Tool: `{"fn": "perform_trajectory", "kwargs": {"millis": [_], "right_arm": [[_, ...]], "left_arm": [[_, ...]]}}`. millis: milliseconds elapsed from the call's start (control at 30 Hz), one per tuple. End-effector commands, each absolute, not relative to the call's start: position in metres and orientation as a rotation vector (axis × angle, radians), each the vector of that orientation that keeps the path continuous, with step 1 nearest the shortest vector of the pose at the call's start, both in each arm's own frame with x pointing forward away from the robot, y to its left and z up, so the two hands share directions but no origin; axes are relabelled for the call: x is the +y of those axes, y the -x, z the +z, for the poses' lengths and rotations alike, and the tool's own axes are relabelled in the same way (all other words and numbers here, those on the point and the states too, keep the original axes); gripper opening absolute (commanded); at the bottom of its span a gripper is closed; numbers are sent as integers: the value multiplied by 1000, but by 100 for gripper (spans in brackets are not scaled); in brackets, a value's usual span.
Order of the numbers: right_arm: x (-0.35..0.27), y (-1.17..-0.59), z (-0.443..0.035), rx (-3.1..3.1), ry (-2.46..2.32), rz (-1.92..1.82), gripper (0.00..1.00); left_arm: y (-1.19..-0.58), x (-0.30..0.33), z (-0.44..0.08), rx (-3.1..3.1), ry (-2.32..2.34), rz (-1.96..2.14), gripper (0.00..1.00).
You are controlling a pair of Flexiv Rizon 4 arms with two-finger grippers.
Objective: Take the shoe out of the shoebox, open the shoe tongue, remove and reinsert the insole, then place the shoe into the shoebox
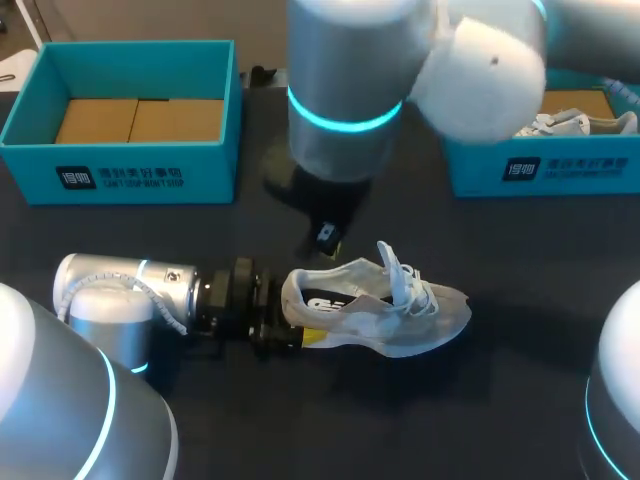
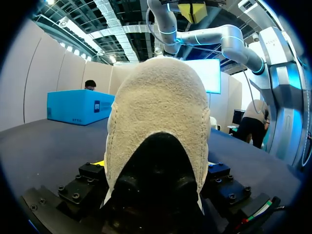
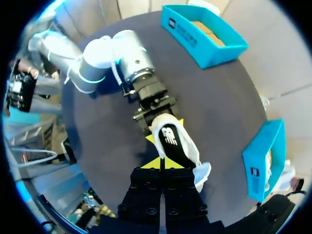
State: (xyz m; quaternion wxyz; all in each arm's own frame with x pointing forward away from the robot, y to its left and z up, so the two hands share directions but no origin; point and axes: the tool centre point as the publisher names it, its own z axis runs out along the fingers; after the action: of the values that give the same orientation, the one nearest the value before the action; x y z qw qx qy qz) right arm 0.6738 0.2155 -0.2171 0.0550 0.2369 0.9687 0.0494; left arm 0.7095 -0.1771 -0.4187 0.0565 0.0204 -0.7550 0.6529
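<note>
From above, the shoe (image 1: 380, 310) rests on the surface (image 1: 500, 400), outside the empty shoebox (image 1: 130, 175). Its tongue (image 1: 392, 265) is raised, its heel is clamped between the left fingers (image 1: 310, 338), and the right fingers (image 1: 327, 238) hang just over its opening. Along the left wrist, the heel fills the gap between those fingers, a hold that looks firm enough to brace a pull. Down the right wrist, the right fingers (image 3: 153, 164) are pressed together on nothing with the insole (image 3: 170, 139) directly ahead. I judge they should part narrowly, then pinch its heel edge and peel upward.
</note>
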Motion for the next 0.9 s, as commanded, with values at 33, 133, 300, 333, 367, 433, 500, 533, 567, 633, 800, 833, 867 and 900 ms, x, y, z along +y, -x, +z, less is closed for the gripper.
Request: {"fn": "perform_trajectory", "kwargs": {"millis": [33,133,300,333,367,433,500,533,567,633,800,833,867,900], "right_arm": [[227,-672,-242,2973,-560,166,0],[227,-673,-244,2996,-542,149,0],[227,-673,-244,2996,-542,149,0],[227,-673,-244,2996,-542,149,0],[227,-673,-244,2996,-542,149,0],[227,-673,-244,2996,-542,149,0],[228,-679,-256,2997,-480,168,0],[228,-682,-262,2995,-425,191,0],[229,-682,-267,2974,-349,226,0],[226,-683,-279,2946,-262,285,0],[226,-683,-279,2946,-262,285,0],[226,-683,-279,2946,-262,285,0],[226,-683,-279,2946,-262,285,0],[226,-683,-279,2946,-262,285,0]], "left_arm": [[-709,-177,-419,-2291,-64,1983,0],[-709,-177,-419,-2291,-64,1983,0],[-709,-177,-419,-2291,-64,1983,0],[-709,-177,-419,-2291,-64,1983,0],[-709,-177,-419,-2291,-64,1983,0],[-709,-177,-419,-2291,-64,1983,0],[-709,-177,-419,-2291,-64,1983,0],[-709,-177,-419,-2291,-64,1983,0],[-709,-177,-419,-2291,-64,1983,0],[-709,-177,-419,-2291,-64,1983,0],[-709,-177,-419,-2291,-64,1983,0],[-709,-177,-419,-2291,-64,1983,0],[-709,-177,-419,-2291,-64,1983,0],[-709,-177,-419,-2291,-64,1983,0]]}}
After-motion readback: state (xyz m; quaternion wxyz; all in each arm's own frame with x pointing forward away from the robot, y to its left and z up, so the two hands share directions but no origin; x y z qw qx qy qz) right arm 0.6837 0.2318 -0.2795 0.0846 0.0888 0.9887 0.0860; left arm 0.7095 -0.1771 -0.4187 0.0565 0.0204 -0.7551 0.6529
